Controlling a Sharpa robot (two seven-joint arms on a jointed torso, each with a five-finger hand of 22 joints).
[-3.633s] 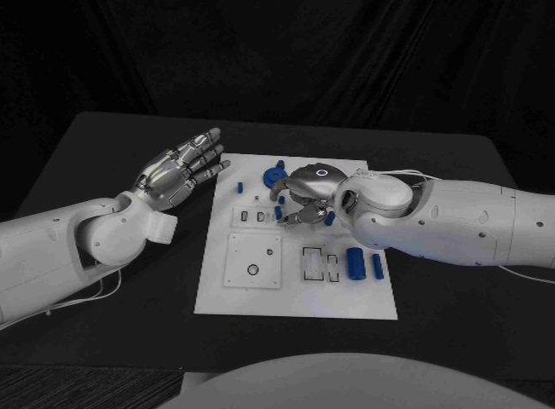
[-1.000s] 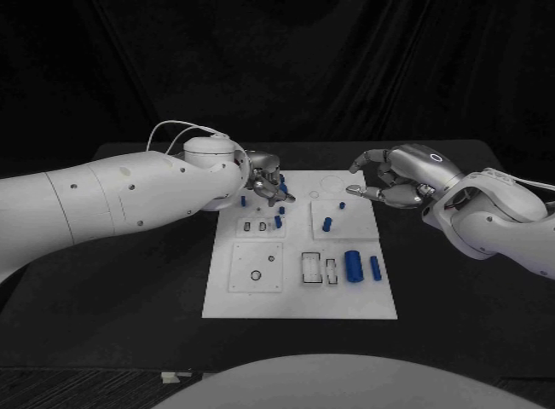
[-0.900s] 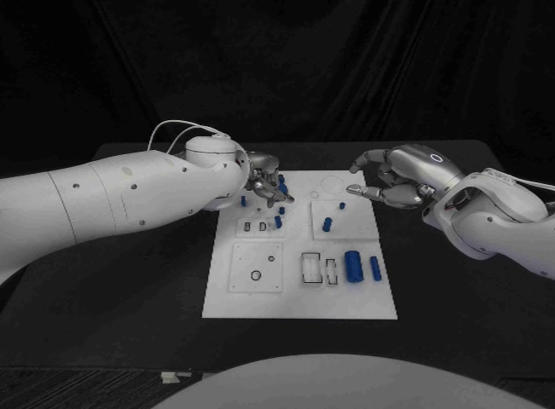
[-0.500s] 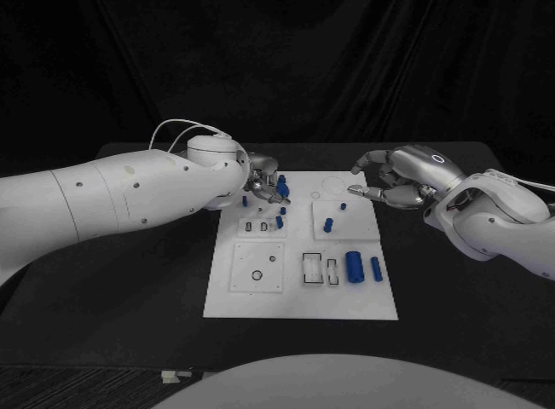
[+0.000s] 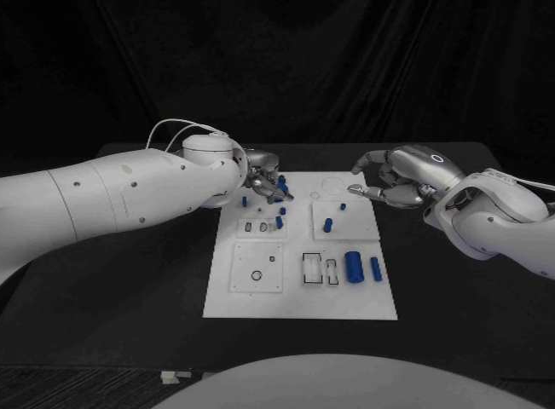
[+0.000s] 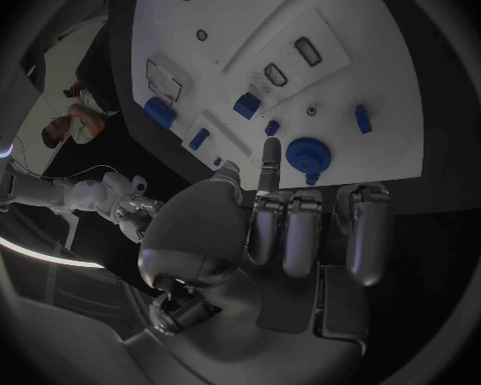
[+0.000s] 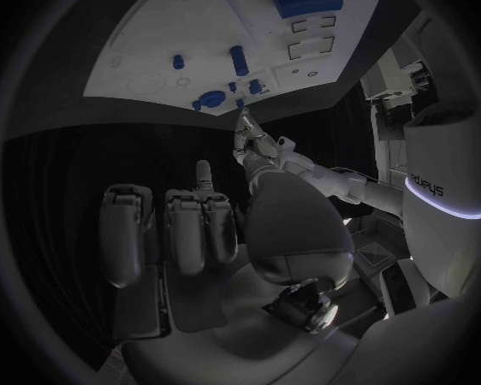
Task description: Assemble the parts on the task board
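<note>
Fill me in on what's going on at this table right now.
A two-armed robot is assembling small blue parts on a white task board. Its left hand hovers above the board's far left corner, fingers over a round blue part there; it is not gripping the part. The right hand hovers by the far right corner with curled fingers and nothing visible in them. Other blue parts, including a large cylinder, lie across the board.

Two bulky glossy white arms with small dark screw dots on their shells, a thin pale cable looped behind the silver, segmented left hand [image 5: 263, 178], and a lit ring mark atop the matching right hand [image 5: 396, 176].
</note>
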